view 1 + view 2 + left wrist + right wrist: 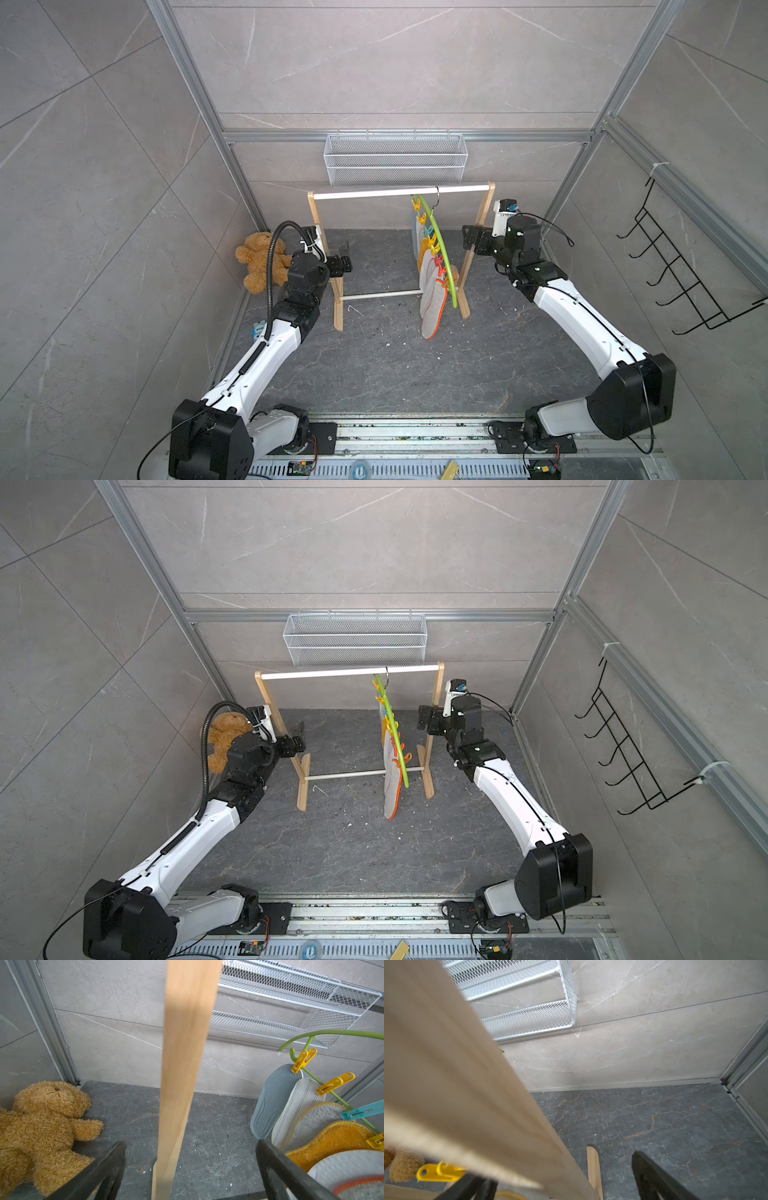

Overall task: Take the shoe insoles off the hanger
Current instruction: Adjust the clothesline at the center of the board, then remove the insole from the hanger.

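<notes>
Left gripper [191, 1145] is seen spread wide, with the left post of the wooden rack [182, 1064] standing between its fingers [108, 1165]; no contact is seen. Right gripper [554, 1165] is likewise held apart around the rack's right post, and whether one finger touches the wood cannot be told. Nothing is gripped by either.

The hanger [453, 293] is hung by its dark hook from the white rail [374, 193], close to the right post. The insoles [432, 307] are clipped in an overlapping row beneath its green bar. In the left wrist view a blue-grey insole [272, 1101], a striped insole [299, 1109] and an orange-yellow insole [336, 1142] are shown beside yellow clips [303, 1061]. A teddy bear [257, 262] is laid on the dark floor [395, 365] beside the left arm.
</notes>
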Tool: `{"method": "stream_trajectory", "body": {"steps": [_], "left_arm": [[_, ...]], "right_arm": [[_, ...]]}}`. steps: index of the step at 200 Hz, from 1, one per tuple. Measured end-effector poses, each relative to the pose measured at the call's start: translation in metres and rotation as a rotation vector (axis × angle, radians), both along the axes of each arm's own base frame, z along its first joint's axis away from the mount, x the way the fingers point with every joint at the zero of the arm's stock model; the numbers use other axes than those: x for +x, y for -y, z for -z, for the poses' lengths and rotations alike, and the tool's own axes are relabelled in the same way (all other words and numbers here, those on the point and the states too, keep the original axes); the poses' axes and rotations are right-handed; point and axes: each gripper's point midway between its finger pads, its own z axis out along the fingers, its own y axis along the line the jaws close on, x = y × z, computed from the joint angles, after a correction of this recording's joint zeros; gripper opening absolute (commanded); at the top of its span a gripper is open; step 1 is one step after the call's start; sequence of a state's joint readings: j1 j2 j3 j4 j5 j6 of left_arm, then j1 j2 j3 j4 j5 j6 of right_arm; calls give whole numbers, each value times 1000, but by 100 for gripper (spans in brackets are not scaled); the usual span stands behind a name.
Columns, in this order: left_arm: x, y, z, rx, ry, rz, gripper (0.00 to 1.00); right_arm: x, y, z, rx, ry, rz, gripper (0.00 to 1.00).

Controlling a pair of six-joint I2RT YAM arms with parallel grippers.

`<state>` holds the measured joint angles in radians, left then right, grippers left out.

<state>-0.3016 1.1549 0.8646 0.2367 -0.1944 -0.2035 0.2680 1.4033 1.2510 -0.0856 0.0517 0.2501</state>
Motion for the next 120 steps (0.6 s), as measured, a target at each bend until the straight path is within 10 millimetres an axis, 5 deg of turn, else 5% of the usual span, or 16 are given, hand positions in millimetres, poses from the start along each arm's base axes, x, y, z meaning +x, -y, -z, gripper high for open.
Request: {"method": "stream_trajectory", "body": {"steps": [58,120], "left_arm": [[-40,-12,-1,-14,20,1,98],[-96,-20,-18,-78,64,19,93]], "right_arm": [[-42,13,-21,23,40,9,100],[-89,6,-24,82,-43,-77,79]]}}
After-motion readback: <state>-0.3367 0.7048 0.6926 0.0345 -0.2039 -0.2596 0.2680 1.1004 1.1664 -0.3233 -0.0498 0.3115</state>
